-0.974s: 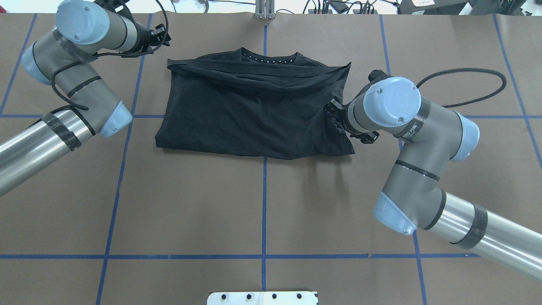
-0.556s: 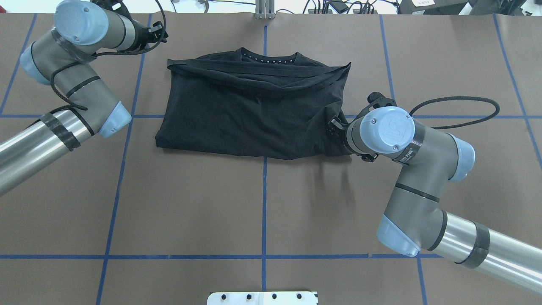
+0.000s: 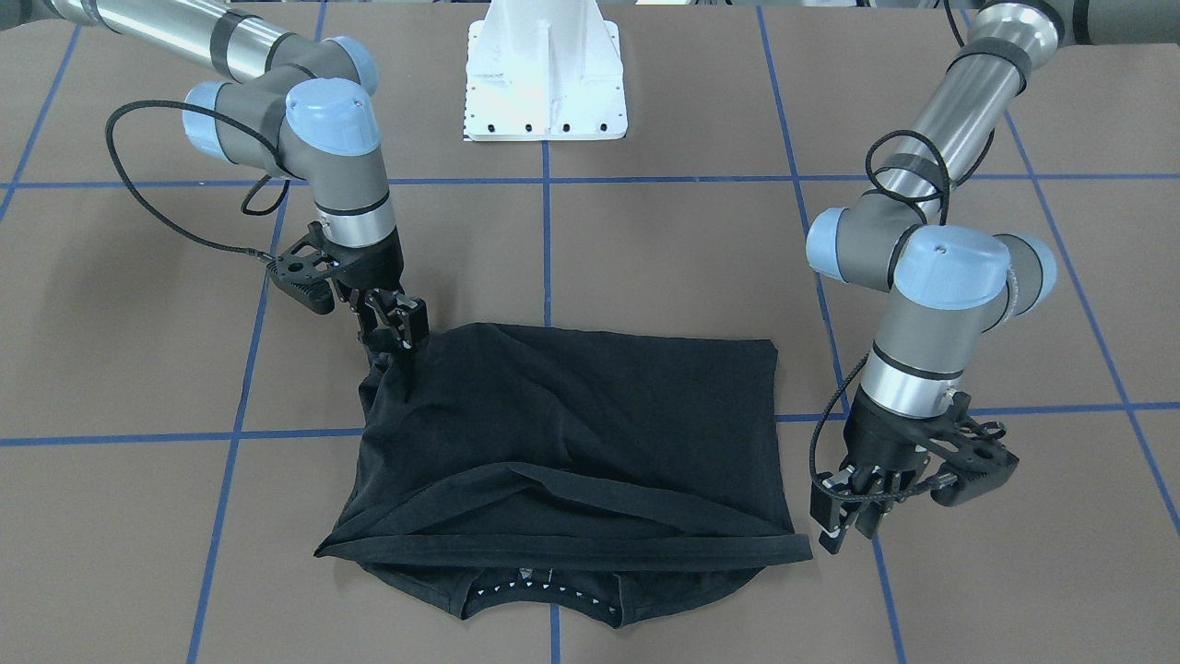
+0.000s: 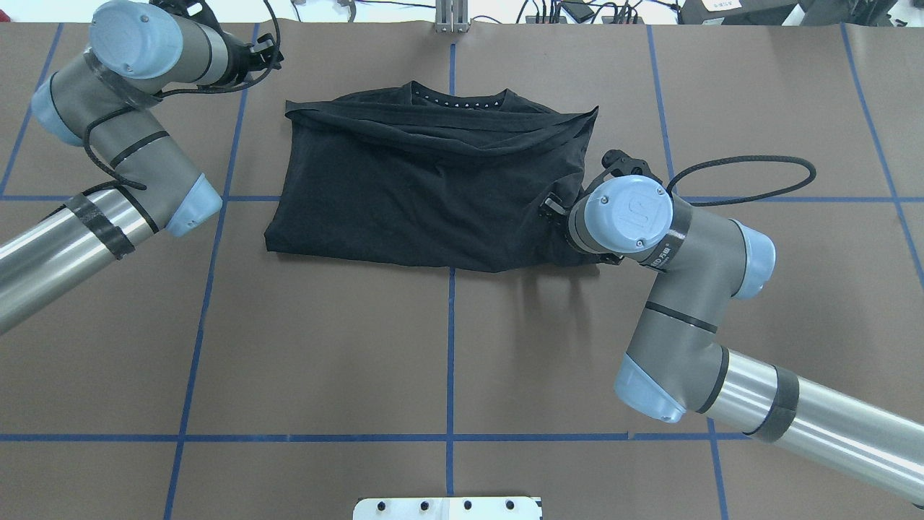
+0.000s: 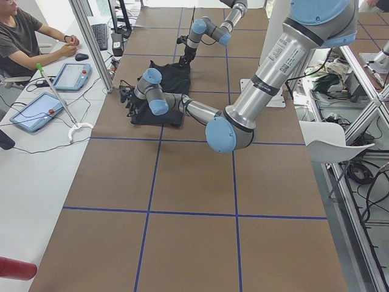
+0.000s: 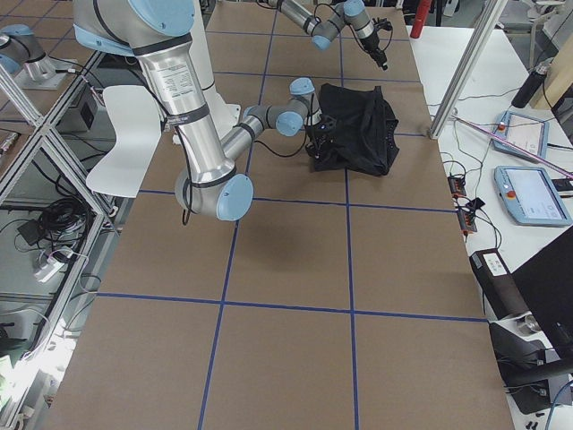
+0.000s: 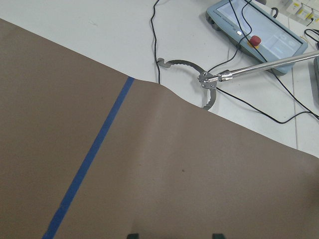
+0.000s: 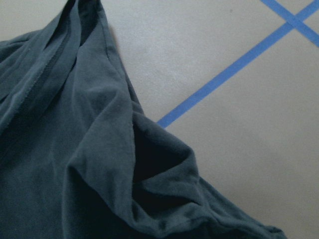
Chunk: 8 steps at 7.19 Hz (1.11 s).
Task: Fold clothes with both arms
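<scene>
Black t-shirt (image 3: 572, 433) has a corner under the right gripper (image 3: 400, 345), jaws hidden overhead; left gripper (image 3: 848, 530) jaws spread.

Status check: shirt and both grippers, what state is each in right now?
t-shirt: partly folded, wrinkled, lying flat, neck end away from the robot.
left gripper: open, empty, beside the t-shirt's neck-end corner, off the fabric.
right gripper: down at the t-shirt's corner nearest the robot on its own side; open or shut unclear.
</scene>
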Each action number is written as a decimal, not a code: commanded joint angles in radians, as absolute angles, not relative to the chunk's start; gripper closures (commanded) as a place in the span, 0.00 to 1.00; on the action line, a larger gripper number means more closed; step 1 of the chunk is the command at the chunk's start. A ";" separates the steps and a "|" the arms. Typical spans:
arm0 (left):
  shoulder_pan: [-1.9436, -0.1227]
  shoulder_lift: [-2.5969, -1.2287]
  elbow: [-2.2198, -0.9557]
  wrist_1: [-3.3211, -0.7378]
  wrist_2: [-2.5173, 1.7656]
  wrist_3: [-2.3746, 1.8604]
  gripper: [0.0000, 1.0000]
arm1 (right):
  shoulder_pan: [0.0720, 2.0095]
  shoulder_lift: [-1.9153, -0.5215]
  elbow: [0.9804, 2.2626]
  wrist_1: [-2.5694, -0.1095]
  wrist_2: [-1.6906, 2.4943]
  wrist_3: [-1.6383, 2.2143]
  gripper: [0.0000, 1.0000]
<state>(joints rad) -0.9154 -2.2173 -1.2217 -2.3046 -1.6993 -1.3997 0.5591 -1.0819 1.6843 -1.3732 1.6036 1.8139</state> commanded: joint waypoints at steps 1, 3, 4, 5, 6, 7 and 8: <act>-0.914 -2.215 -1.223 -2.306 -1.698 -1.399 0.41 | 0.574 -1.074 1.689 -1.377 1.583 1.712 0.26; -0.914 -2.217 -1.223 -2.304 -1.698 -1.401 0.40 | 0.587 -1.078 1.689 -1.387 1.583 1.677 0.23; -0.914 -2.217 -1.226 -2.306 -1.697 -1.401 0.40 | 0.580 -1.083 1.681 -1.387 1.579 1.677 0.24; -0.914 -2.215 -1.229 -2.304 -1.697 -1.401 0.40 | 0.571 -1.081 1.680 -1.387 1.553 1.677 0.32; -0.914 -2.215 -1.229 -2.304 -1.697 -1.401 0.40 | 0.569 -1.086 1.683 -1.387 1.551 1.678 0.65; -0.916 -2.215 -1.229 -2.304 -1.697 -1.401 0.40 | 0.571 -1.088 1.690 -1.387 1.557 1.677 1.00; -0.916 -2.215 -1.230 -2.304 -1.697 -1.401 0.39 | 0.571 -1.097 1.690 -1.387 1.562 1.677 1.00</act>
<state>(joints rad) -0.9150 -2.2152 -1.2290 -2.3041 -1.6966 -1.4005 0.5711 -1.0887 1.6877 -1.3867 1.5572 1.6771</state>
